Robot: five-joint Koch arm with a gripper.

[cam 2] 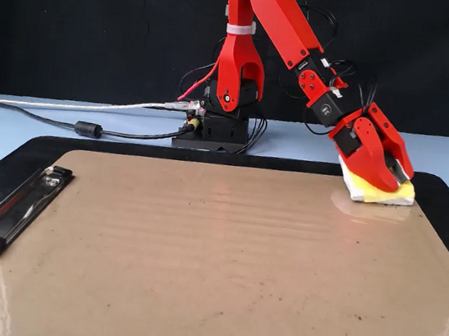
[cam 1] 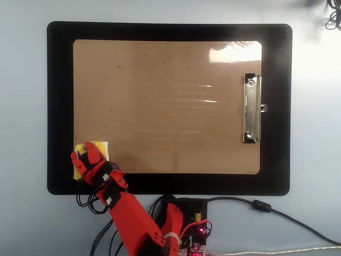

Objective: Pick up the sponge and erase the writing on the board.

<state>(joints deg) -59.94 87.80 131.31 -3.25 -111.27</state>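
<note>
My gripper (cam 2: 395, 180) is clamped on the sponge (cam 2: 380, 191), pressing it down at the board's (cam 1: 165, 106) corner nearest my base (cam 2: 217, 130), overlapping the black mat (cam 1: 58, 106); board surface bare.

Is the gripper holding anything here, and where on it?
The gripper sits closed over the top of the sponge, pressing it at the board's corner.

Both views are evenly and brightly lit. White glare is seen on the glossy tan-brown clipboard board (cam 1: 160, 101) toward 2 o'clock in the overhead view. Soft reflections are shown in the fixed view (cam 2: 211, 266); slight blur is noticed overall.
</note>
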